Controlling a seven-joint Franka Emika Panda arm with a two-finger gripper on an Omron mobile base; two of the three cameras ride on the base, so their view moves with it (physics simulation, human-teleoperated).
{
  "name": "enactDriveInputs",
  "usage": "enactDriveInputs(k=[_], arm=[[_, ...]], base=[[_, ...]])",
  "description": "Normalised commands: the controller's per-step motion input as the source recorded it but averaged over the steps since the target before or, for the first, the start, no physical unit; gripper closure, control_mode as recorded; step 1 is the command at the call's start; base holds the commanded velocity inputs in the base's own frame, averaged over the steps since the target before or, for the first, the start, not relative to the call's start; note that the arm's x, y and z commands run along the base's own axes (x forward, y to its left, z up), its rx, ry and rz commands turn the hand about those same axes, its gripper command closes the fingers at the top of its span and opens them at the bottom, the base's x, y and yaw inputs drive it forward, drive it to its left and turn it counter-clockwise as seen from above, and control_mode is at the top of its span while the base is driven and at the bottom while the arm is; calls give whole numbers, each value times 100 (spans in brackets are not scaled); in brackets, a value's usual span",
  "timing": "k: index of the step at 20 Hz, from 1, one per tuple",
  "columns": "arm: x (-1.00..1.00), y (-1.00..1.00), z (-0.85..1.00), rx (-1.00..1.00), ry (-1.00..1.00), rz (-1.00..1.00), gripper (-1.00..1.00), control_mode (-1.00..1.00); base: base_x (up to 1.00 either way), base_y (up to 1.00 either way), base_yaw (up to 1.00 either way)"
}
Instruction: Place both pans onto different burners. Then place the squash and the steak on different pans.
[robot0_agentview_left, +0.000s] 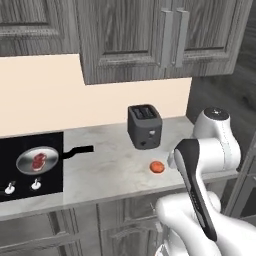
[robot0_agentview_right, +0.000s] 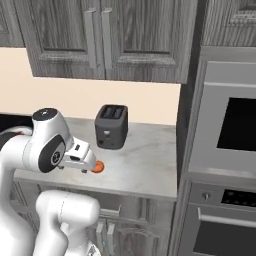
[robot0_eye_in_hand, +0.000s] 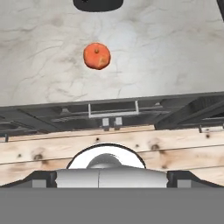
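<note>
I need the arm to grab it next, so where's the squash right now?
The squash lies alone on the marble counter, in front of the black toaster near the counter's front edge, well right of the cooktop.

Steak (robot0_agentview_left: 38, 160) in pan (robot0_agentview_left: 37, 160) on cooktop (robot0_agentview_left: 31, 167) at left; squash (robot0_agentview_left: 157, 167) on counter (robot0_agentview_left: 110, 170) before toaster (robot0_agentview_left: 144, 126).

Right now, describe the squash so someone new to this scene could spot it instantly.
Start at the marble counter to the right of the black cooktop. In front of the dark toaster, near the counter's front edge, sits the squash. It is a small, roundish orange lump, lying loose on the stone, unlike the red steak, which lies in the silver pan.
</note>
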Motion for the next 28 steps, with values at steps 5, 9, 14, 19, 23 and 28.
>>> enactDriveInputs(k=[5, 9, 14, 19, 23, 28], arm=[[0, 0, 0, 0, 0, 0, -100, 100], [0, 0, 0, 0, 0, 0, -100, 100], [0, 0, 0, 0, 0, 0, -100, 100], [0, 0, 0, 0, 0, 0, -100, 100], [51, 0, -23, 0, 0, 0, -100, -100], [45, 0, -36, 0, 0, 0, -100, -100]], base=[[17, 44, -1], [51, 3, 0], [56, 0, 0], [45, 0, 0], [0, 0, 0], [0, 0, 0]])
